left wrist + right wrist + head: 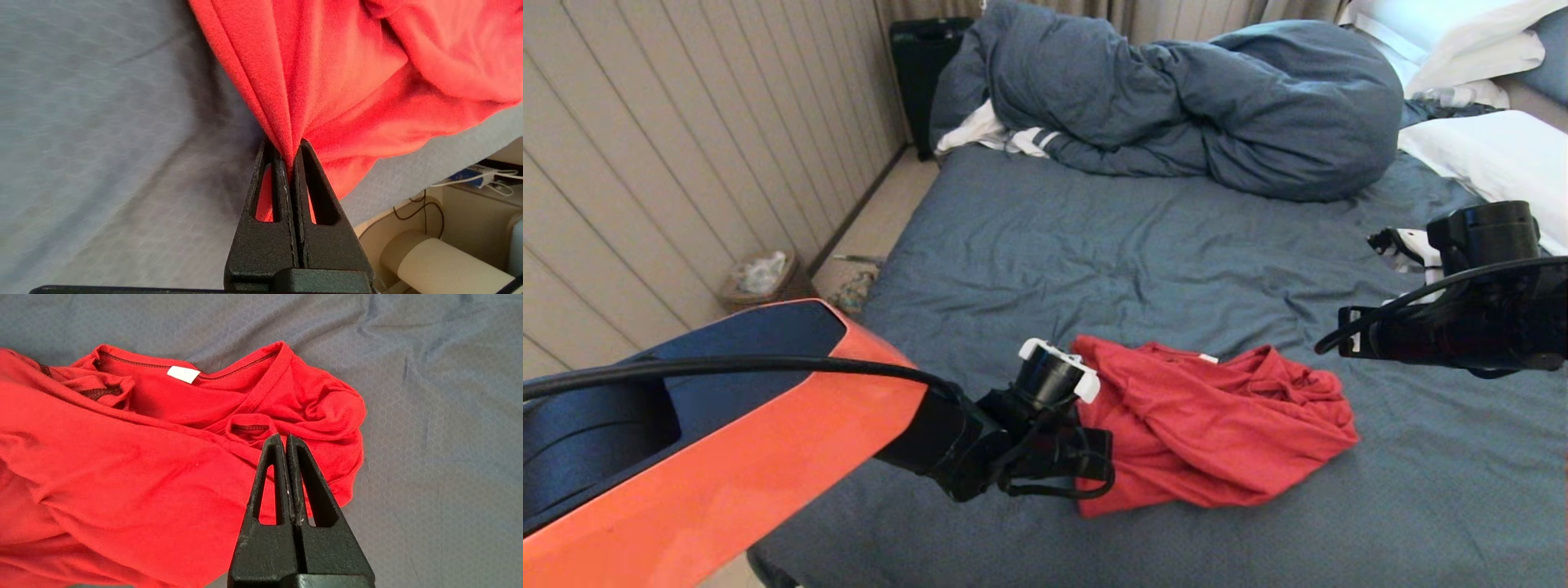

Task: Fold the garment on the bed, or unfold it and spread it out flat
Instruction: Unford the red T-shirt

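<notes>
Left fingers (282, 163) pinching garment (347, 81) edge

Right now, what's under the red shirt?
The bed: wrinkled blue-grey sheet shows all around the crumpled shirt. Anything beneath the shirt itself is covered. The left gripper pinches the shirt's edge; the right gripper is shut, empty, above it.

1. One garment (1217, 433), red and bunched, lay on one bed (1094, 245).
2. One duvet (1176, 106), dark blue-grey, was heaped at the far end of the bed.
3. Two white pillows (1478, 147) showed at the far right.
4. One white striped cloth (1013, 139) lay beside the duvet.
5. Two grippers were present: the left gripper (291, 163) and the right gripper (284, 445).
6. One bin (760, 282) stood on the floor by the wall.
</notes>
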Motion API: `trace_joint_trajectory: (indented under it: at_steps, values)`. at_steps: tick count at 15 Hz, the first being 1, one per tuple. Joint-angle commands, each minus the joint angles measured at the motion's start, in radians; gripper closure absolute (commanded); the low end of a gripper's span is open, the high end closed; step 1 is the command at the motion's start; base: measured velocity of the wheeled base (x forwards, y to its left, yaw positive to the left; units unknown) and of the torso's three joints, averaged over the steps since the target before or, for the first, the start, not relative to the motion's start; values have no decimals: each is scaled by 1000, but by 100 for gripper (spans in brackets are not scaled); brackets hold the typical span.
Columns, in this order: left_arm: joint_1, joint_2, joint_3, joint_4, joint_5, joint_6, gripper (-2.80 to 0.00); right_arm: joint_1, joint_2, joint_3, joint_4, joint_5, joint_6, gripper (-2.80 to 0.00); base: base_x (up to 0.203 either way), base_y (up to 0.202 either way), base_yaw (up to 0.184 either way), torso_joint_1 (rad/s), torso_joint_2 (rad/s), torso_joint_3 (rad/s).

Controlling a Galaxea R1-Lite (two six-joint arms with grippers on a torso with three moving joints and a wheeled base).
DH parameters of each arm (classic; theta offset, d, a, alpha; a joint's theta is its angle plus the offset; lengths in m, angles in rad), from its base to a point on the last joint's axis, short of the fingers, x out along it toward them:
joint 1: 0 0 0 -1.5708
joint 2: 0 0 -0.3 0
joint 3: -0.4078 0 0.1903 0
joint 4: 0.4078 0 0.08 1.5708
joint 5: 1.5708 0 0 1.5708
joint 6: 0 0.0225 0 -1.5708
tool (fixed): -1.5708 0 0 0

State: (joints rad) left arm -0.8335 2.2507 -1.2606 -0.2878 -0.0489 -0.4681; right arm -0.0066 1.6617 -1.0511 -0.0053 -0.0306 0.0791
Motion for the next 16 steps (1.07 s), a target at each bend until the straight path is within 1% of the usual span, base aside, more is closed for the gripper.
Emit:
trace_joint_trajectory:
  at_steps: [1,4,6,9,14,16]
  values:
    - [19,-33,20,0,0,-1,0,0,1,-1,-1,0,1,0,0,0,0,0,0,0]
    - [67,-84,95,-4,0,10,0,2,4,0,-1,0,1,0,0,0,0,0,0,0]
    - [101,-117,150,-7,0,32,0,8,6,3,-1,0,1,0,0,0,0,0,0,0]
    - [146,-164,232,-8,1,41,0,18,6,5,-1,-1,2,0,0,0,0,0,0,0]
    - [232,-260,352,-8,2,81,0,34,6,8,1,-2,5,0,0,0,0,0,0,0]
    - [244,-280,393,-10,5,84,0,38,9,12,1,-1,5,0,0,0,0,0,0,0]
